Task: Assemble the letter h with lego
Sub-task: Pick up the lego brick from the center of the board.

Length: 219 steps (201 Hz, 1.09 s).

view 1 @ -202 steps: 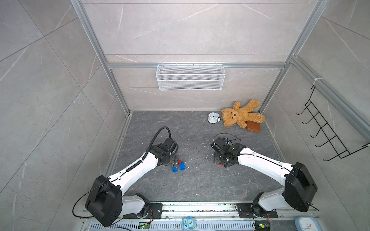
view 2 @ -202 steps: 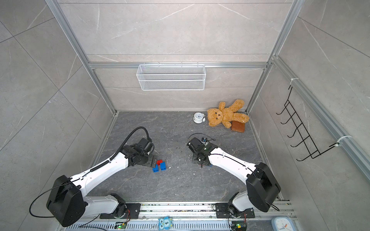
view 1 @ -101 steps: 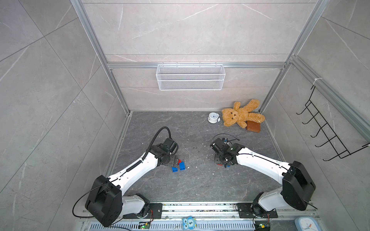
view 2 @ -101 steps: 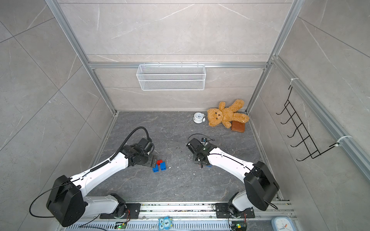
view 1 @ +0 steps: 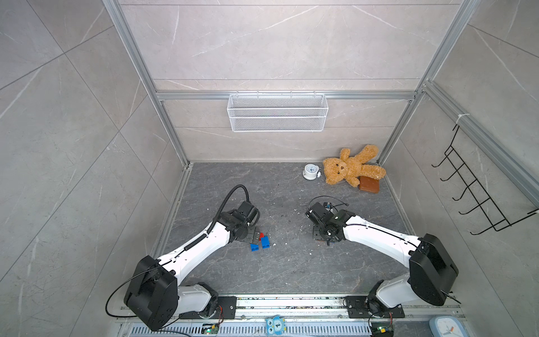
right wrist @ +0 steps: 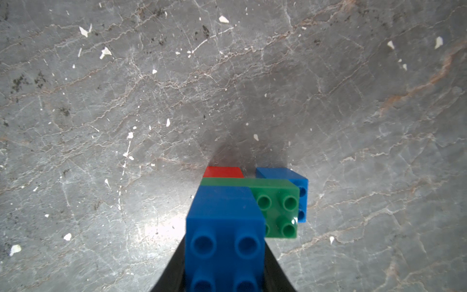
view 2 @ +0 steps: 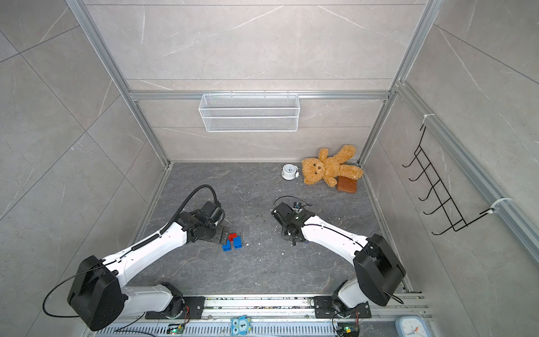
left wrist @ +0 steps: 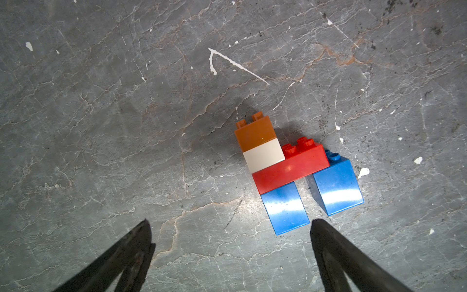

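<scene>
the right pincer [right wrist: 225, 255] is clamped shut on the top blue brick [right wrist: 223, 215], one finger on each side of it, in the right half of the floor [view 1: 291, 271], about midway between near and far. that brick sits on one end of a green brick [right wrist: 278, 202], and under the green show a small red brick [right wrist: 223, 172] and a lower blue brick [right wrist: 302, 187]. whether this stack rests on the floor or hangs just above it i cannot tell. the rest of the lego lies flat in the left half, well apart from the stack and just beside the left pincer [left wrist: 230, 223], whose fingers stand wide apart and hold nothing. there a brown brick [left wrist: 254, 132] tops a white brick [left wrist: 264, 158], the white sits on one end of a long red brick [left wrist: 290, 169], and a blue leg [left wrist: 285, 209] joins under that same end, so the shape reads close to an h on its side. the second blue leg [left wrist: 337, 187] touches the red's other end but looks skewed, its studs showing beside the red rather than under it, so i judge it not pressed home. the step in hand looks like taking hold of the right-hand stack. the next move, i would guess, is a straight lift with a firm grip, since only the top brick is pinched and the lower ones hang by their studs. a release in the right half would follow, with the stack still well apart from the flat group.
</scene>
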Available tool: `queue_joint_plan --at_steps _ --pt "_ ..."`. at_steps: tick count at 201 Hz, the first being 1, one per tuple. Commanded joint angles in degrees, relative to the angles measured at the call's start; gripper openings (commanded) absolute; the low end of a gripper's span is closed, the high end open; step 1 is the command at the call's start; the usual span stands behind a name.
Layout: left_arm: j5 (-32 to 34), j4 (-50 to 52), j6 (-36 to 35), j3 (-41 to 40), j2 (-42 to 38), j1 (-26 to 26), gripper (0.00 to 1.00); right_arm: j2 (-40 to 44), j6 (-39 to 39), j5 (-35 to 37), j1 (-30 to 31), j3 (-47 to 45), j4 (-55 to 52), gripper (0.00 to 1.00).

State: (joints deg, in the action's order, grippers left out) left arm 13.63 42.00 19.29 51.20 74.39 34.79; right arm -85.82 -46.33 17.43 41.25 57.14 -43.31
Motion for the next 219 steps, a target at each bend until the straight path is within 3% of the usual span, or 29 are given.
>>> queue_joint_plan --at_steps 1,21,113,163,219 --pt "1.23 1.16 -0.66 1.82 -1.54 0.26 1.0 1.31 0.69 0.65 0.41 2.22 -6.24 0.12" --pt "1.39 1.24 -0.65 1.8 -1.59 0.22 1.0 0.16 1.94 -2.58 0.41 5.96 -11.57 0.0" --pt "1.39 1.36 -0.56 1.77 -2.77 0.37 1.0 -12.42 11.55 -25.82 0.4 30.75 -36.47 0.0" --pt "2.09 1.6 -0.45 1.71 -3.28 0.63 1.0 -21.71 15.38 -31.56 -0.61 40.1 -43.73 0.0" --pt "2.19 1.55 -0.57 1.71 -3.25 0.73 1.0 -28.58 18.27 -37.66 -3.4 42.19 -46.17 0.0"
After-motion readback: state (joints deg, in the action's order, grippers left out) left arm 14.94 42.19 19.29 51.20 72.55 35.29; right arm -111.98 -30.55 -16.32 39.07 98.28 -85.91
